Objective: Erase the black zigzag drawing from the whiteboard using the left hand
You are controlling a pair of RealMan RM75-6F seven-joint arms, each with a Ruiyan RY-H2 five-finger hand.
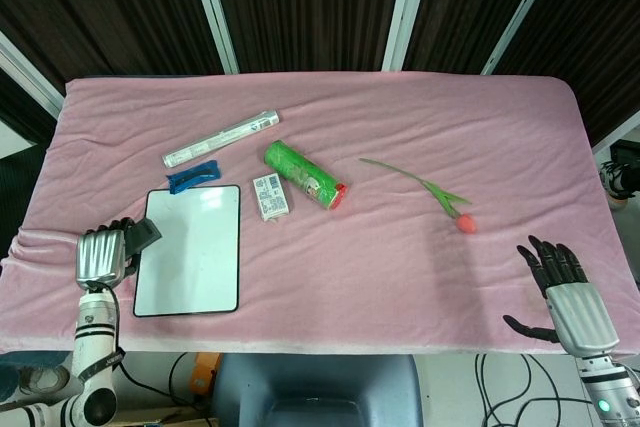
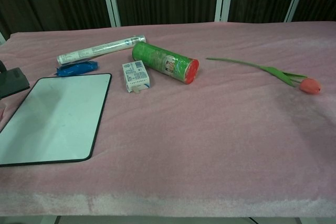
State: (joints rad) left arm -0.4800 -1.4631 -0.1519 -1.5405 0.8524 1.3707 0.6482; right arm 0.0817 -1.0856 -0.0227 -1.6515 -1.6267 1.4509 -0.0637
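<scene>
eraser (image 2: 12,81) cut off at chest view's edge, left hand (image 1: 101,256) gripping it.

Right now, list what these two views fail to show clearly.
- Left hand: outside the chest view's left edge; only a corner of the black eraser enters there.
- Grip on the eraser: head view, the back of the hand covers it.
- Right hand: absent from chest view.
- Small box and green can: label print too small in both views.
- Whiteboard: faint marker residue cannot be judged.
</scene>
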